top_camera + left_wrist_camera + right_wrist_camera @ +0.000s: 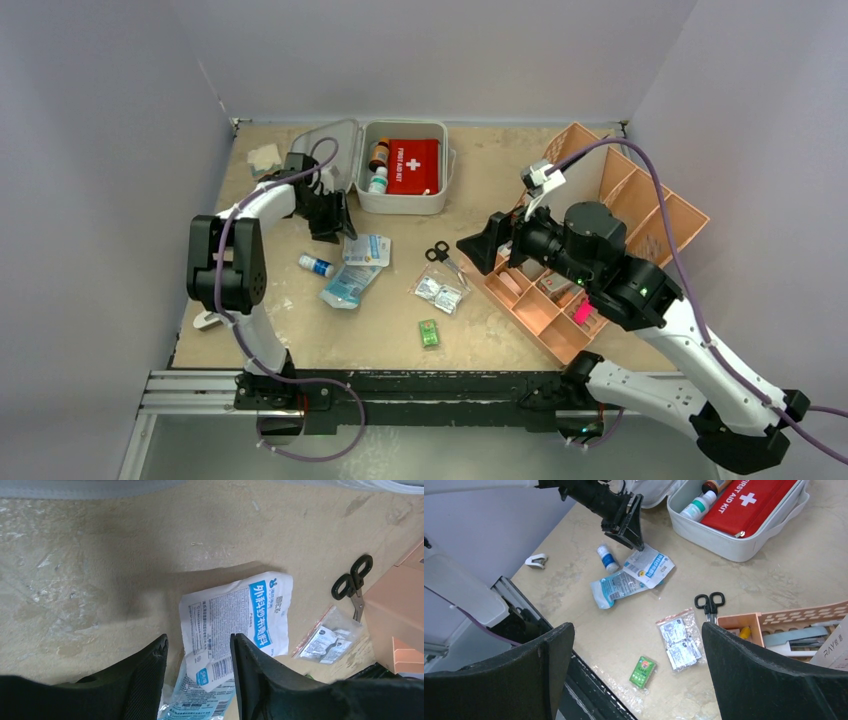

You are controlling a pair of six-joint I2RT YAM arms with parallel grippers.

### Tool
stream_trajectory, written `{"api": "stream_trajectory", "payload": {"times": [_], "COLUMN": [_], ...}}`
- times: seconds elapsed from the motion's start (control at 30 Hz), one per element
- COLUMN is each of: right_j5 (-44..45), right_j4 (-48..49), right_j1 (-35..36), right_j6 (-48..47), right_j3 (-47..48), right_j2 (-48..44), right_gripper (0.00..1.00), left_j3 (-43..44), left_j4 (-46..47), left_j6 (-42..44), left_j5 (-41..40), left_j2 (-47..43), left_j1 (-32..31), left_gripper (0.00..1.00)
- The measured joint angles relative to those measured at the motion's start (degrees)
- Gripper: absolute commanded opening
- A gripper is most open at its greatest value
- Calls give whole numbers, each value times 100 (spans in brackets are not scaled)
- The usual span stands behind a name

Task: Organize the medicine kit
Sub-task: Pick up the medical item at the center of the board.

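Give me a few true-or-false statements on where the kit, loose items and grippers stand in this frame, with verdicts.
1. The medicine kit is open, with a red first-aid pouch inside. True.
2. The left gripper holds the scissors. False: its open jaws stand over a white packet, and the scissors lie on the table.
3. The right gripper is open and holds nothing. True.
4. The green box sits in the orange tray. False: it lies on the table, apart from the tray.

The left hand [198,640] part-open, the right hand [636,630] wide open.
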Motion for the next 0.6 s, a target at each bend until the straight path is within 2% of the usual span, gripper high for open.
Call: {"api": "stream_trajectory", "payload": {"times": [0.53,0.6], "right_j5": [-85,-85], "right_j4": [85,85], "right_j1": [0,0], "right_j6": [-4,-4], "right_j3": [-24,-26], "right_j2": [-46,-46], "right_gripper": [99,99], "left_j3": [-105,-109], "left_j4": [192,205], "left_j6": [-24,-63], "left_j5": [332,358], "left_j2": [321,350], "left_j1": [0,0], "left_gripper": [42,36]}}
